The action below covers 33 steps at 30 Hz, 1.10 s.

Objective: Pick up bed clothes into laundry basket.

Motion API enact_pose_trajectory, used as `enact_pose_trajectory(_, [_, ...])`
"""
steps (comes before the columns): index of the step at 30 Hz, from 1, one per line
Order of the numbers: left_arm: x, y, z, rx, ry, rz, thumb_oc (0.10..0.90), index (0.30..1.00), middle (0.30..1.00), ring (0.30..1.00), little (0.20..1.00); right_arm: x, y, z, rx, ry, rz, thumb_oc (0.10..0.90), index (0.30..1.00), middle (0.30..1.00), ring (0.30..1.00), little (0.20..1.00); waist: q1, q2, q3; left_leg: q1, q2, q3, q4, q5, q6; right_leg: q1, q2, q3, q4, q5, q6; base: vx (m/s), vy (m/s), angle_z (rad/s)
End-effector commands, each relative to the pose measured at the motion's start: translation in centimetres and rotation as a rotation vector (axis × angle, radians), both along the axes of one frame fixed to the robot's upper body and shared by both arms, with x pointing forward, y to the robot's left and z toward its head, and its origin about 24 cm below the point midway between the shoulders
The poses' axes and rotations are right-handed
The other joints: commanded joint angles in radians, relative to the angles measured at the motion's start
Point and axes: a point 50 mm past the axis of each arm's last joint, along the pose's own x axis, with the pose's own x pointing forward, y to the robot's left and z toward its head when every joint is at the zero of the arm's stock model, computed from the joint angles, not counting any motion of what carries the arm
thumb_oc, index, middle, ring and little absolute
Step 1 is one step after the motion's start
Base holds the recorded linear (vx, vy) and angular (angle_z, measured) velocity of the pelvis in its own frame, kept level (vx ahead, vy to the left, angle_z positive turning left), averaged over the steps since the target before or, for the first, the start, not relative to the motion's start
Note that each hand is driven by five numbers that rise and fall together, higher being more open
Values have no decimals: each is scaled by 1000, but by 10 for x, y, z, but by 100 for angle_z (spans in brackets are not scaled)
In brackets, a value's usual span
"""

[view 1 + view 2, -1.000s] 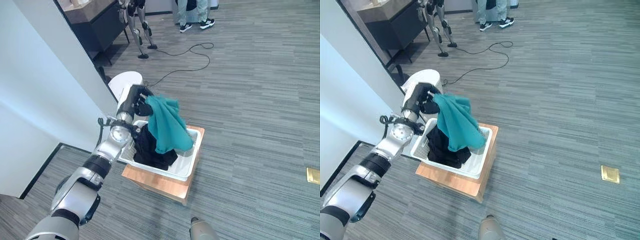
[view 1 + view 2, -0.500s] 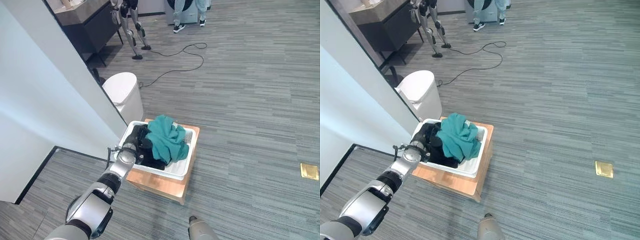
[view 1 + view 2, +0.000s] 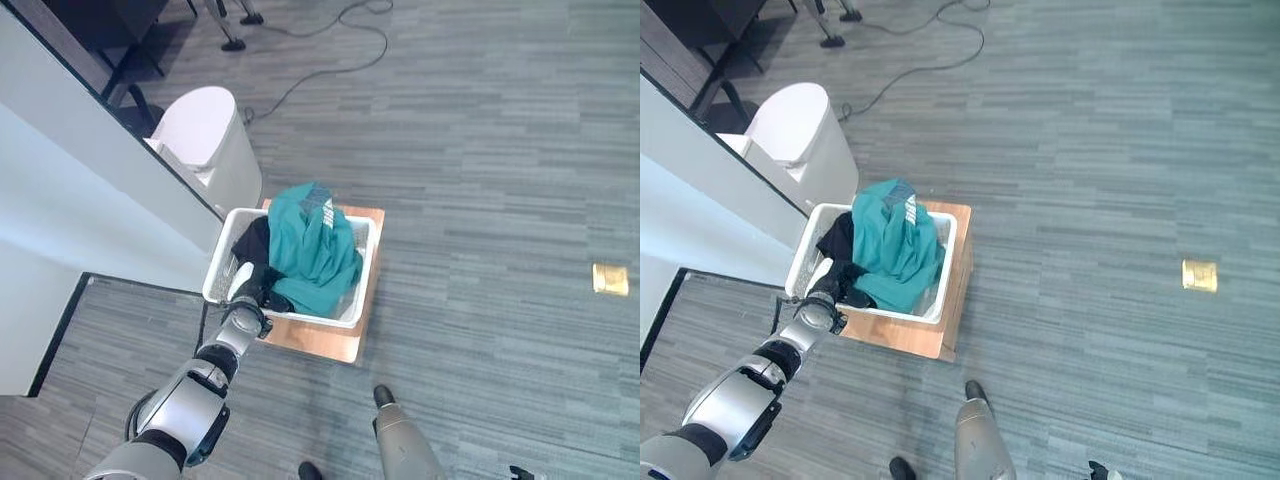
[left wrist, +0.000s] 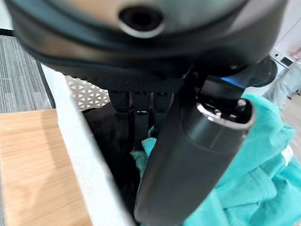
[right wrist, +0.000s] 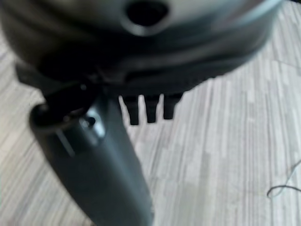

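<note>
On the wooden stand [image 3: 330, 338] sat the white laundry basket [image 3: 362, 285], teal garment [image 3: 310, 250] heaped over dark clothes [image 3: 252, 245], seen from the head views. Left hand [image 3: 250, 290] reached inside at the near rim; right arm cut off at the frame edge.

Left wrist view: fingers [image 4: 135, 117] straight, relaxed, tips lost among dark cloth, gripping nothing.

Right wrist view: right hand [image 5: 113, 141] above grey floor [image 5: 225, 155], fingers loosely extended, empty.

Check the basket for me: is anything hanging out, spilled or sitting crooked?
The teal garment hangs over the basket's far rim. The black clothes lie inside the white laundry basket, which sits squarely on its wooden stand. The left hand reaches inside it.
</note>
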Motion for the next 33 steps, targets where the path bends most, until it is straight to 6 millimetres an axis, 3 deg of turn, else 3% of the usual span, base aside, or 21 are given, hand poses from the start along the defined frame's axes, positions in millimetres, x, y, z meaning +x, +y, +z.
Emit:
enact_pose_trajectory(1, [28, 34, 64, 9, -260, 162, 800, 900, 900, 900, 900, -14, 5, -4, -16, 32, 20, 800, 900, 900, 900, 900, -13, -90, 11, 26, -52, 7, -50, -213, 14, 250, -82, -89, -495, 257, 128, 23, -37, -2])
enact_pose_trajectory(13, [35, 44, 106, 98, -445, 177, 800, 900, 900, 900, 900, -8, 10, -5, 14, 21, 25, 800, 900, 900, 900, 900, 56, -108, -53, 76, -44, -36, -50, -224, 14, 332, -80, -135, -495, 239, 127, 38, -33, 10])
enact_pose_trajectory(19, [36, 43, 112, 43, -445, 159, 800, 900, 900, 900, 900, -6, 8, -6, 26, 44, 18, 800, 900, 900, 900, 900, 87, -118, -81, 95, -44, -62, -50, -229, 17, 367, -81, -153, -495, 230, 126, 26, -3, 10])
enact_pose_trajectory(21, [35, 35, 124, -21, -526, 127, 800, 900, 900, 900, 900, 0, 6, -5, 28, 34, -3, 800, 900, 900, 900, 900, 108, -127, -92, 100, -43, -75, -50, -230, 17, 382, -82, -167, -495, 227, 126, 8, 10, 13])
enact_pose_trajectory(24, [24, 28, 126, -127, -595, 82, 800, 900, 900, 900, 900, 1, 4, -3, 24, 25, -26, 800, 900, 900, 900, 900, 127, -135, -100, 107, -43, -87, -50, -232, 19, 396, -83, -178, -495, 226, 125, 11, 9, 24])
enact_pose_trajectory(26, [9, 29, 125, -225, -661, 58, 800, 900, 900, 900, 900, 6, 3, -2, 23, -4, -47, 800, 900, 900, 900, 900, 141, -145, -105, 113, -43, -94, -50, -234, 20, 405, -82, -182, -495, 224, 123, -3, 33, 8])
enact_pose_trajectory(27, [-19, 42, 111, -355, -703, 69, 800, 900, 900, 900, 900, 15, -4, 5, 3, -76, -78, 800, 900, 900, 900, 900, 156, -159, -113, 120, -41, -97, -50, -237, 22, 413, -82, -181, -495, 224, 121, -8, 44, 8])
enact_pose_trajectory(28, [-20, 42, 111, -355, -702, 70, 800, 900, 900, 900, 900, 15, -4, 5, 2, -75, -77, 800, 900, 900, 900, 900, 155, -158, -114, 121, -41, -97, -50, -237, 22, 413, -82, -181, -495, 224, 121, -13, 75, 5])
enact_pose_trajectory(29, [-47, 60, 97, -391, -718, 107, 800, 900, 900, 900, 900, 30, -15, 18, -43, -174, -98, 800, 900, 900, 900, 900, 172, -171, -121, 125, -42, -99, -50, -240, 25, 417, -83, -180, -495, 225, 121, 5, 51, -1])
enact_pose_trajectory(31, [-60, 67, 89, -383, -713, 126, 800, 900, 900, 900, 900, 34, -18, 23, -65, -208, -83, 800, 900, 900, 900, 900, 174, -175, -131, 130, -43, -98, -50, -244, 27, 421, -82, -178, -495, 224, 121, 12, 42, -8])
enact_pose_trajectory(32, [-73, 74, 88, -372, -731, 135, 800, 900, 900, 900, 900, 39, -24, 30, -95, -254, -88, 800, 900, 900, 900, 900, 181, -181, -135, 134, -43, -97, -50, -246, 29, 425, -82, -177, -495, 225, 121, 1, 69, -5])
enact_pose_trajectory(33, [-98, 92, 86, -379, -774, 202, 800, 900, 900, 900, 900, 57, -42, 58, -208, -387, -66, 800, 900, 900, 900, 900, 199, -193, -138, 136, -45, -105, -50, -248, 33, 428, -83, -177, -495, 228, 121, -7, 82, -2])
